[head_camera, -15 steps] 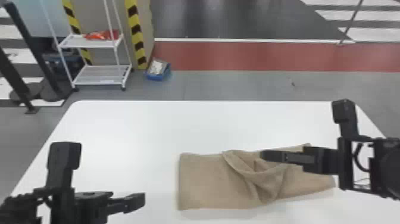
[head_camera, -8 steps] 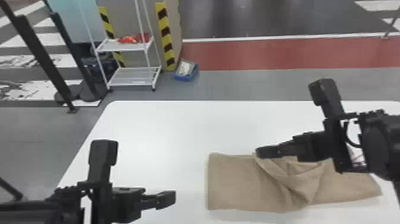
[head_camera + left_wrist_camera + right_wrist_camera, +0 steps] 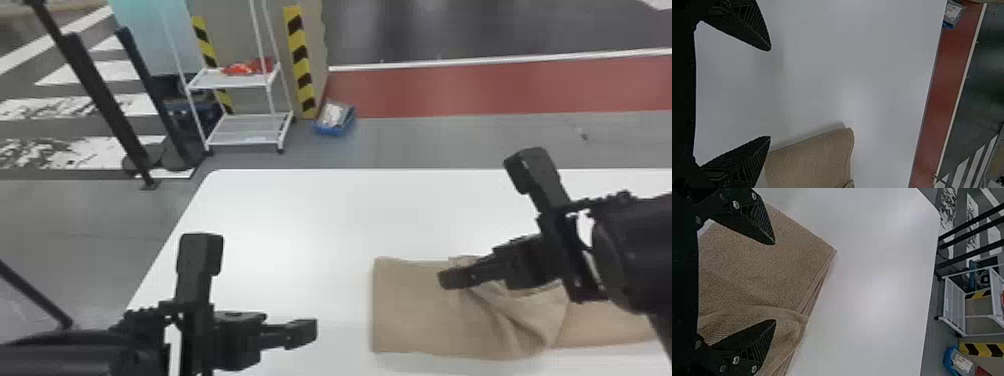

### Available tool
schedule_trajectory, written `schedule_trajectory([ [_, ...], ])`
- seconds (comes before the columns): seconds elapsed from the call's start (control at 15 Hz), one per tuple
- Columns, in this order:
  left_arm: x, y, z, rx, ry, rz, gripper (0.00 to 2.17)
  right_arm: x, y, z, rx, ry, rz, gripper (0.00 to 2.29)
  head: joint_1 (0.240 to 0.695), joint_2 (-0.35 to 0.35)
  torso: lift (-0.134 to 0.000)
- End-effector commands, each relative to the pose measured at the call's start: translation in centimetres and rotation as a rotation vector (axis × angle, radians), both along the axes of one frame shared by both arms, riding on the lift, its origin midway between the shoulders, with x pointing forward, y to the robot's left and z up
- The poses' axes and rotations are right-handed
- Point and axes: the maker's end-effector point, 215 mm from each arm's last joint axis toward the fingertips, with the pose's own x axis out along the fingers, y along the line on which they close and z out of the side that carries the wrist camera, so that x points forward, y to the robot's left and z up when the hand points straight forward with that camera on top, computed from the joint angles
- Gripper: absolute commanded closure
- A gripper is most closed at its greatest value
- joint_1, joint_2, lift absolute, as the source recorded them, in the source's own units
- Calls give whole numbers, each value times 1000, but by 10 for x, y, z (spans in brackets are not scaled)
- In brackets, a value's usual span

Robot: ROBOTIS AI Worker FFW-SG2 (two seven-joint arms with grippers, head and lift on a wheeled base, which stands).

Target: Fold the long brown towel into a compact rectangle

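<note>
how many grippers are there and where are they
2. The left gripper is open above the white table, to the left of the brown towel. The right gripper is open above the towel, near its rumpled folds.

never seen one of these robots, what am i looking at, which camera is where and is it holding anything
This is a robot with two black arms. The head view comes from its head, looking forward and down; each wrist view comes from a camera on that arm's wrist and is shown turned sideways.

On the white table lies a long brown cloth towel, flat at its left end and rumpled further right. Nothing is held: the left fingers are apart over the table, left of the towel, and the right fingers are apart over the towel. The white metal shelf rack stands on the floor beyond.
</note>
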Motion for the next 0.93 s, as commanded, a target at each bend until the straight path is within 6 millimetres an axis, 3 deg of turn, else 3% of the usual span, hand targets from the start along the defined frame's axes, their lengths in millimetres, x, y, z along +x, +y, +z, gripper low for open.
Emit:
schedule_trajectory([
  [0.0,-1,0,-2,-1,6,0,83,-2,-8,-6,-33,6,6,218,695,187,-124],
  [0.33,-1,5,-2,1,9,10,83,-7,-20,-11,-53,18,18,323,695,174,-124],
  [0.47,-2,6,-4,-1,12,11,83,-7,-26,-13,-63,21,19,468,695,171,-124],
  [0.8,-3,8,-6,-1,17,16,83,-17,-31,-23,-74,52,40,475,695,158,-124],
  [0.87,-3,8,-6,-1,17,16,83,-19,-30,-25,-75,58,45,620,695,157,-124],
])
